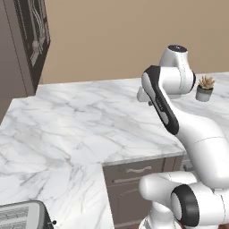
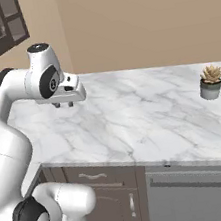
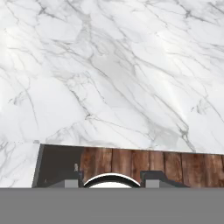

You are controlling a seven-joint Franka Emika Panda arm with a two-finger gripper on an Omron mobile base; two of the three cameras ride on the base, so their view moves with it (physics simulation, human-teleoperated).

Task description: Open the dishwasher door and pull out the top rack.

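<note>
Left base view: one pincer (image 1: 150, 103), mostly hidden behind the arm's forearm, over the marble counter (image 1: 80, 120). One potted succulent (image 1: 205, 87) sits well off to its right. One toaster (image 1: 24, 217) is far below-left at the frame edge. One brown drawer (image 1: 138, 171) with a curved handle lies under the counter edge, below the pincer.

Right base view: pincer (image 2: 64, 104) hangs well above the counter (image 2: 144, 117), tips narrow, holding nothing. One succulent (image 2: 210, 81) far right. One dishwasher door (image 2: 198, 201), flat grey panel, closed, sits low and right of the pincer, under the counter edge. Top rack out of sight.

Hand view: two dark fingertips (image 3: 70, 180) at the bottom, marble (image 3: 113, 70) ahead, wood floor (image 3: 166, 164) beside.
</note>
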